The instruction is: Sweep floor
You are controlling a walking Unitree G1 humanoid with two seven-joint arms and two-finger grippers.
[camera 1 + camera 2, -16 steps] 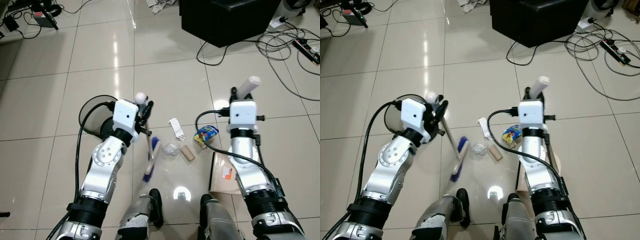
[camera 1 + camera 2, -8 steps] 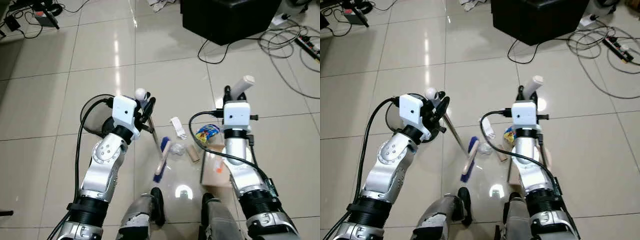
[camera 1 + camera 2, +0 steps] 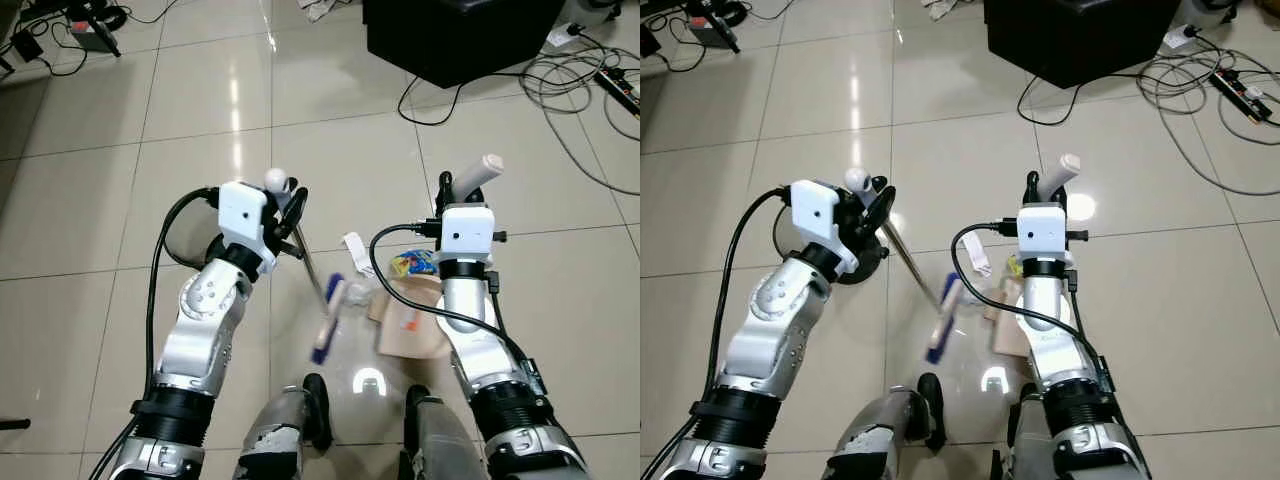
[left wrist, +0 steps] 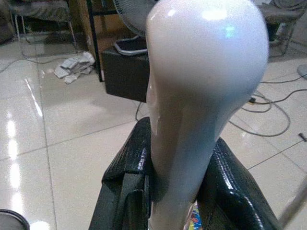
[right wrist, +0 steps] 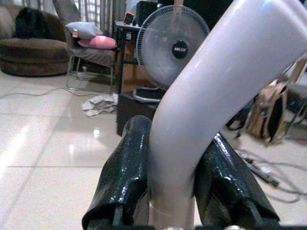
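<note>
Glossy beige floor tiles (image 3: 330,150) carry a small heap of litter just ahead of the robot's feet, and the sweeping stroke looks to be midway. The left claw (image 3: 287,205) is clamped on the white rounded handle top (image 4: 192,96) of a hand broom with a thin metal shaft, whose blue-bristled, pale wooden head (image 3: 327,318) rests on the floor, blurred with motion, just left of the litter. The right claw (image 3: 447,186) is closed around the bent white handle (image 5: 211,110) of a flat tan dustpan (image 3: 408,322), which lies on the floor touching the litter's right side.

Around the dustpan's mouth sit a white crumpled paper strip (image 3: 354,246) on the far side, a blue and yellow snack wrapper (image 3: 412,263) just beyond the pan, and a clear crumpled plastic bit (image 3: 360,293) between broom head and pan. Well beyond the pan stands a black boxy cabinet (image 3: 460,35), with grey cables (image 3: 580,80) to its right.

By my reading, the next move calls for drawing the broom head rightward into the pan while holding the pan flat, so the light scraps do not slip beneath its lip.
</note>
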